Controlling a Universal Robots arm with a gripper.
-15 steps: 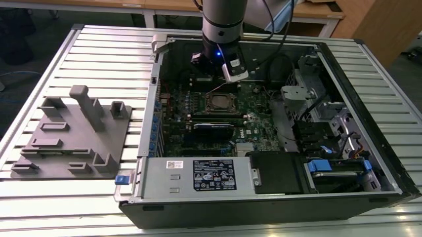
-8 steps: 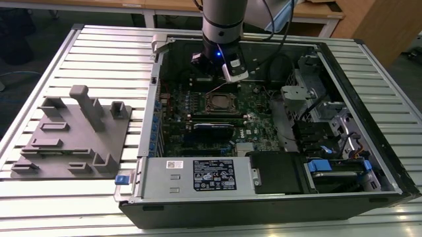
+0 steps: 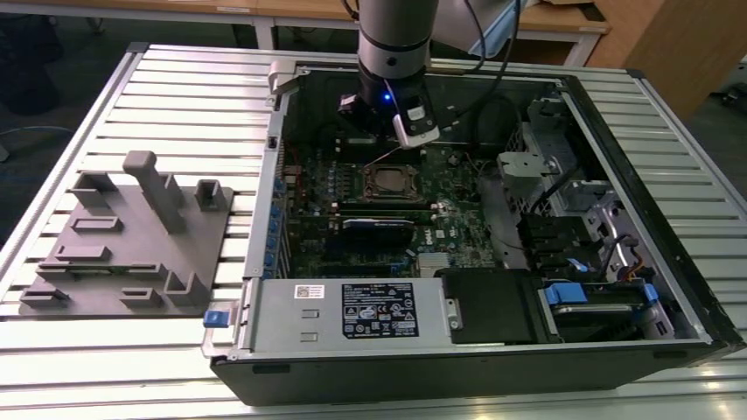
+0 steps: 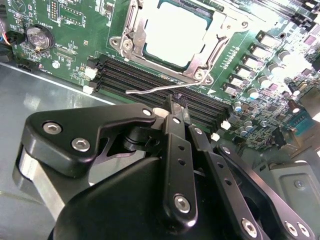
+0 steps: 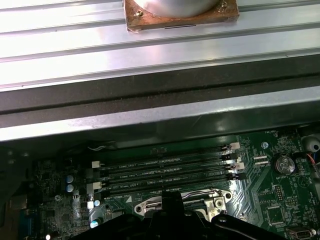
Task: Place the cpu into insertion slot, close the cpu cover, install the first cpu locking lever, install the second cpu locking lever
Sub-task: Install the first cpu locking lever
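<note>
The cpu, a square chip with a silver top, lies in the insertion slot on the green board. The cpu cover, a silver frame, lies flat around it. A thin wire locking lever sticks out free over the memory slots, raised off the board. My gripper hangs just short of that lever with its black fingers pressed together and nothing between them. In the exterior view the gripper is inside the open computer case, just behind the socket. The second lever cannot be told apart.
Long black memory slots run beside the socket. Case walls surround the board, with drive cages on the exterior view's right and a power supply in front. A grey fixture plate sits outside. A copper-based block rests on the slatted table.
</note>
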